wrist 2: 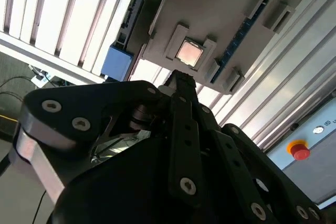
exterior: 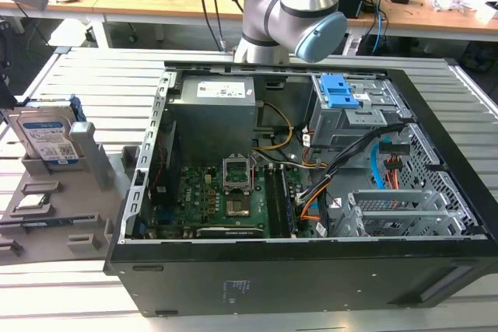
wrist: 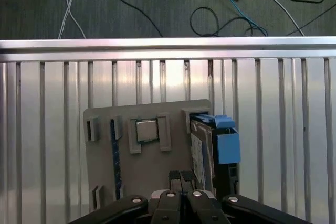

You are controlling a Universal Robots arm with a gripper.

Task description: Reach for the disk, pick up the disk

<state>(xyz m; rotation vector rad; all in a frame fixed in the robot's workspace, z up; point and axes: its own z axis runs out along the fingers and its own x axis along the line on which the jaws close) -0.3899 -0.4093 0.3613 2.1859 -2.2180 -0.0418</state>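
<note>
Disk [exterior: 48,139] stands on edge in a slot of the grey tray [exterior: 58,219], at the exterior view's left, beside the open computer case [exterior: 272,285]. Its white-and-blue label carries barcodes; the print is too small to tell. Inside the case, a white sticker sits on the grey power-supply box [exterior: 214,114].

Gripper [wrist: 181,176] is clenched, fingertips together with nothing between them. It hovers over the tray near the disk, not touching it.

First wrist view, from above: the disk's blue frame [wrist: 227,148] and a square chip [wrist: 147,129] seated in the tray. Second wrist view adds a red button [wrist 2: 300,151]. Exterior view gives the arm [exterior: 299,5] beyond the case.
</note>
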